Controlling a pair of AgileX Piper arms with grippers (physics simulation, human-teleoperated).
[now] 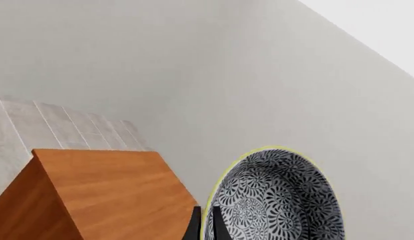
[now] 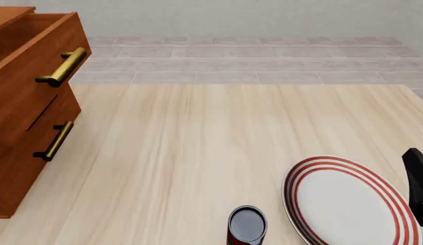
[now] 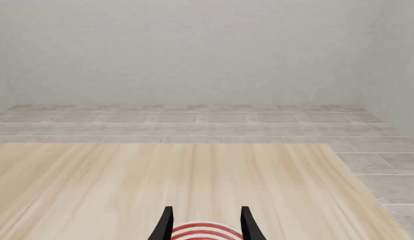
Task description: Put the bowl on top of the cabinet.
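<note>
Left wrist view: the left gripper (image 1: 205, 225) shows only as two dark finger tips at the frame's edge, closed on the yellowish rim of the bowl (image 1: 277, 200). The bowl is held on edge, its blue-black swirled inside facing the camera. Just beside it is the cabinet (image 1: 100, 195), seen as a plain reddish-brown wooden top and one side. The bowl is near the cabinet's top edge; whether it touches the wood cannot be told. Behind them are a pale wall and grey floor tiles.

Front view: the cabinet (image 2: 27, 112) stands at the left of a light wooden table (image 2: 197, 153), with two drawer fronts and two brass bar handles (image 2: 62, 67). The upper drawer stands pulled out. At the near right lies a flat white plate (image 2: 348, 201) with red rings. Left of it, close by, stands a dark red can (image 2: 247, 225), seen from above. A dark piece of the right arm (image 2: 419, 186) enters at the right edge. The bowl and left gripper are out of this view.

Right wrist view: the right gripper (image 3: 205, 222) has its two dark fingers spread apart and holds nothing. It hangs above the plate (image 3: 205, 231), whose red rings show between the fingers. Bare table stretches ahead to tiled floor.
</note>
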